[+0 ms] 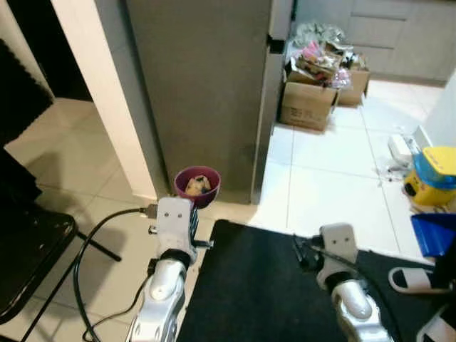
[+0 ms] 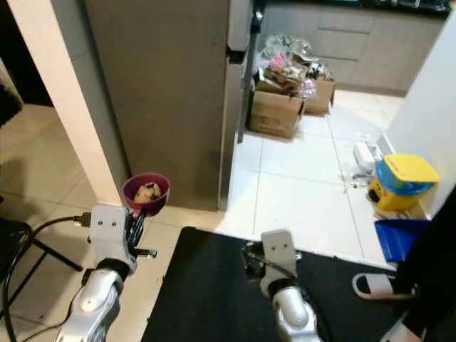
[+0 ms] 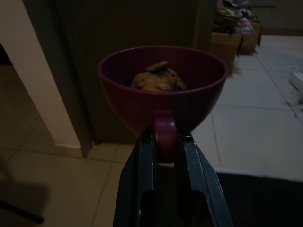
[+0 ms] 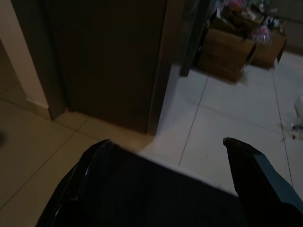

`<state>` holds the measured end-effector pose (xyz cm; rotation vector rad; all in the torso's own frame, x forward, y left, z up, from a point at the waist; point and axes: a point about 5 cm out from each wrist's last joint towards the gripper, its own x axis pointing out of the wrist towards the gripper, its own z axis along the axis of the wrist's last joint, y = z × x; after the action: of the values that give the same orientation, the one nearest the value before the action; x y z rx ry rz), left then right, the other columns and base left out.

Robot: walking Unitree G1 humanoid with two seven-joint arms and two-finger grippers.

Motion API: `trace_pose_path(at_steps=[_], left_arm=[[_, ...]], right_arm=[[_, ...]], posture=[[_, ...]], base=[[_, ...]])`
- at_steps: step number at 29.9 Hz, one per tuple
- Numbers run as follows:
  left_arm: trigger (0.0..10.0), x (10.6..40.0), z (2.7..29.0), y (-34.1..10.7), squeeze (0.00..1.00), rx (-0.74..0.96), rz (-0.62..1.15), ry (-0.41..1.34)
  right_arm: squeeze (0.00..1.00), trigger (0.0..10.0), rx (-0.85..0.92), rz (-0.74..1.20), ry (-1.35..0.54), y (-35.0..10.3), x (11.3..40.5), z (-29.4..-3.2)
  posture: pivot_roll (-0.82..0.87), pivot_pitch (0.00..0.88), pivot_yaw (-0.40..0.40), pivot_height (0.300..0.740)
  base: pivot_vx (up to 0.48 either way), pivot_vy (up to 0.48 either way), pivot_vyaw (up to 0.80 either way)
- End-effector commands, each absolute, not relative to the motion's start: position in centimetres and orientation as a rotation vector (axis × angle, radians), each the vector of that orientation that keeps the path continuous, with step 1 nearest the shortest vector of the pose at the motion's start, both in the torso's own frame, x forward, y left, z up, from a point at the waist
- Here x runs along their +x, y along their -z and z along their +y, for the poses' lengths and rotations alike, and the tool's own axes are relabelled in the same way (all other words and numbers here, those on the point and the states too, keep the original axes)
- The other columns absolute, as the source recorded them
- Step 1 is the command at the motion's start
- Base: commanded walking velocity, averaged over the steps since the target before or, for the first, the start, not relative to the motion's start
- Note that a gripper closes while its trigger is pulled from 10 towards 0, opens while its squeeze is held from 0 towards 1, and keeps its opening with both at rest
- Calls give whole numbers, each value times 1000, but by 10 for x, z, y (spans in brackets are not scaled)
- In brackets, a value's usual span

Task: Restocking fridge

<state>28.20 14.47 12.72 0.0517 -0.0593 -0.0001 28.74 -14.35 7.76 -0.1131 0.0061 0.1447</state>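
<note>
I had the left gripper (image 3: 165,146) clamped on the handle of a maroon cup (image 3: 161,90) holding food (image 3: 157,79), raised before the grey fridge (image 1: 203,85). The right gripper (image 4: 168,144) hung spread wide above the black mat (image 1: 263,285).

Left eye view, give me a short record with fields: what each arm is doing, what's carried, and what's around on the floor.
left gripper: fingers shut on the handle of the maroon plastic cup, held up in front of the fridge
cup contents: a brownish lump of food; what kind cannot be told
right gripper: fingers open, holding nothing, above the black floor mat
tall grey fridge: seen from its side, straight ahead
floor, right: brown cardboard boxes full of packets; yellow and blue plastic container
</note>
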Motion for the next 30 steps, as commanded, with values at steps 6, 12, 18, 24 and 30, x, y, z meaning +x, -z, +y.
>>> trace_pose_path(at_steps=[6, 12, 18, 24, 30], left_arm=[[10000, 281, 146, -122, 0, 42, -40, -15], [10000, 283, 148, -122, 0, 41, -37, -25], [10000, 284, 153, -122, 0, 43, -35, -43], [10000, 285, 154, -122, 0, 46, -36, -49], [10000, 286, 154, -122, 0, 46, -38, -47]], right_arm=[[0, 10000, -101, 25, -149, -72, 284, -140], [0, 10000, -103, 23, -148, -73, 285, -141], [0, 10000, -104, 5, -161, -77, 286, -138], [0, 10000, -104, -28, -180, -87, 291, -133], [0, 10000, -104, -29, -180, -87, 291, -133]], posture=[[-114, 128, 7, 710], [-115, 129, 7, 710], [-114, 128, 6, 710], [-113, 126, 5, 710], [-114, 124, 6, 710]], base=[[394, -94, 0], [407, 0, 0], [362, 0, 0], [344, 0, 0], [359, 0, 0]])
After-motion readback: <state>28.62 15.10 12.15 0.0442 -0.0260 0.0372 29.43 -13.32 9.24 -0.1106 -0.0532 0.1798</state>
